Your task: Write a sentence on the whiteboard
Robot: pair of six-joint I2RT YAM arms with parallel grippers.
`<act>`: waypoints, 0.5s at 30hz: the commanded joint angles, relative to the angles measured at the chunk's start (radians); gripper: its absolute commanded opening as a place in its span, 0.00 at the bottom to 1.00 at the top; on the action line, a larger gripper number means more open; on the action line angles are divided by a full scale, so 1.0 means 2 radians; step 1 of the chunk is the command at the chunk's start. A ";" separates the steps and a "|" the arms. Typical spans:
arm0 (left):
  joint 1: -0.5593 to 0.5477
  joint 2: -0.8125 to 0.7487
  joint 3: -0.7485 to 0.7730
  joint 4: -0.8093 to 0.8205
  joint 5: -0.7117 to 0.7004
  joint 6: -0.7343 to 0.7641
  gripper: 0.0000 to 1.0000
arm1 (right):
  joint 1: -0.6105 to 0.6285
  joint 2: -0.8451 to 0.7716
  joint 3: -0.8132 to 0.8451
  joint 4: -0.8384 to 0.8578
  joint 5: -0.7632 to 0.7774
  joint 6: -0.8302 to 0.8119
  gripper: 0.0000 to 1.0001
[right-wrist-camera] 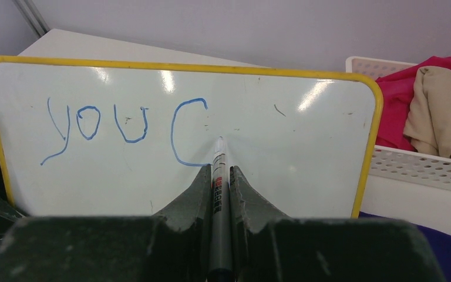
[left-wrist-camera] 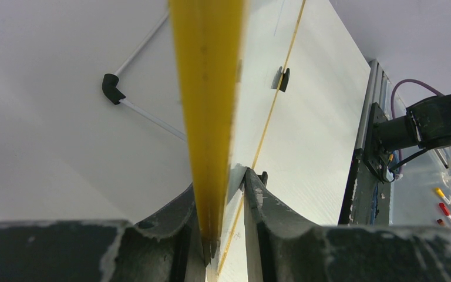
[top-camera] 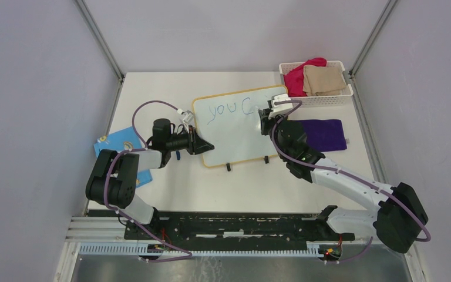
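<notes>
the whiteboard (top-camera: pixel 238 126) stood propped on its feet near the middle of a white table (top-camera: pixel 170 188), shut in by pale grey walls (top-camera: pixel 35 88). the left gripper (top-camera: pixel 207 145) was clamped on its left yellow rim. the right gripper (top-camera: pixel 265 117) pinched a marker (right-wrist-camera: pixel 218 197), tip just right of the "c", seemingly touching. the sentence (right-wrist-camera: pixel 123 126) read only "you c" in blue. a basket (top-camera: pixel 329 98) of cloths (top-camera: pixel 314 76) sat at the far right corner, a purple cloth (top-camera: pixel 324 134) just before it, a blue card (top-camera: pixel 116 143) at the left edge

Whiteboard (top-camera: pixel 238 141): glossy white, yellow rim, rounded corners, middle of table (top-camera: pixel 170 194), toward far edge. Sentence (right-wrist-camera: pixel 126 126): thin blue "you C", unfinished.
</notes>
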 commanded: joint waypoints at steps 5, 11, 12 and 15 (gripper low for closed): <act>-0.004 0.005 0.000 -0.036 -0.053 0.037 0.02 | -0.009 0.016 0.033 0.011 0.003 -0.003 0.00; -0.005 0.004 0.000 -0.036 -0.053 0.037 0.02 | -0.011 0.030 0.045 0.002 0.000 -0.001 0.00; -0.005 0.004 0.000 -0.037 -0.053 0.037 0.02 | -0.011 0.033 0.047 0.002 0.000 -0.002 0.00; -0.005 0.005 -0.001 -0.036 -0.053 0.037 0.02 | -0.012 0.038 0.053 0.001 -0.002 -0.003 0.00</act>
